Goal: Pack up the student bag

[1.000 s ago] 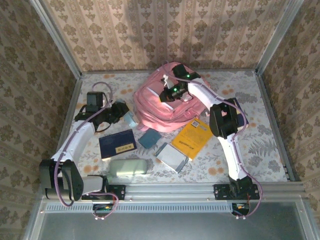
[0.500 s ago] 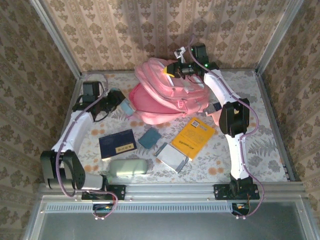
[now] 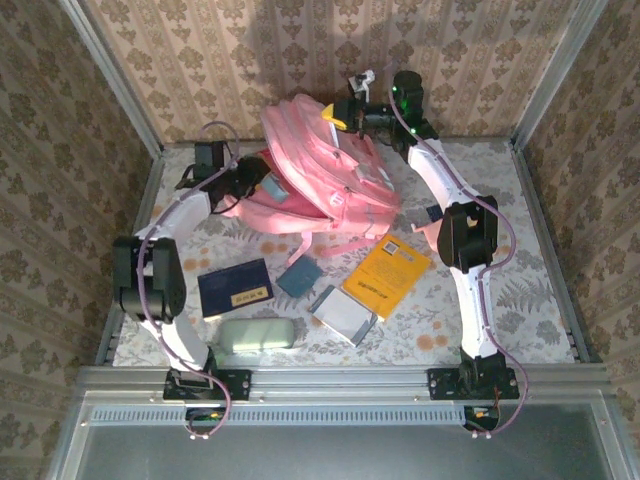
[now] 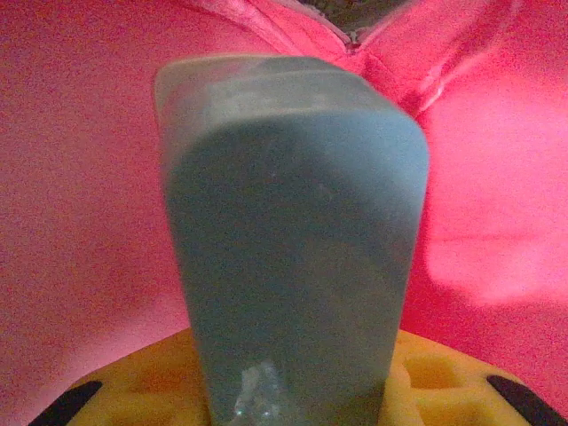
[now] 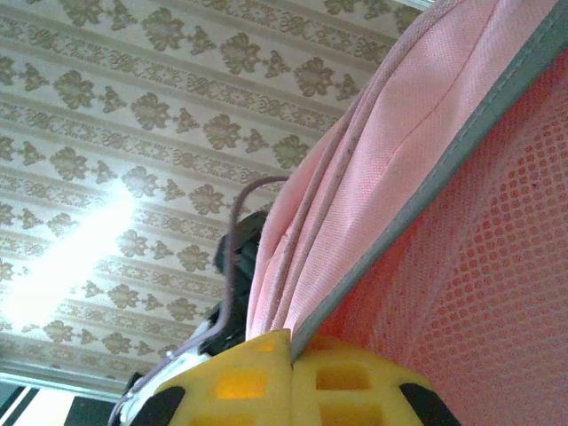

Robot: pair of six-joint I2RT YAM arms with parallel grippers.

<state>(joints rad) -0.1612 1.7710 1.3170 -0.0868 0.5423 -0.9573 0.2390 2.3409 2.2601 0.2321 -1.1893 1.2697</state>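
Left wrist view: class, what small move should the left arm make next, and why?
Probably ease the grey-blue case forward into the backpack. The left gripper is closed on the case, pink fabric surrounds it, and the right gripper pinches the bag's edge, holding it raised.

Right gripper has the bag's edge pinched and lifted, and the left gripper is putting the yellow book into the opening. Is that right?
Not quite. The left gripper holds a blue-grey case, not the yellow book, which lies on the table in front of the student bag. The left wrist view shows the case against pink fabric. The right gripper does pinch the bag's lifted edge.
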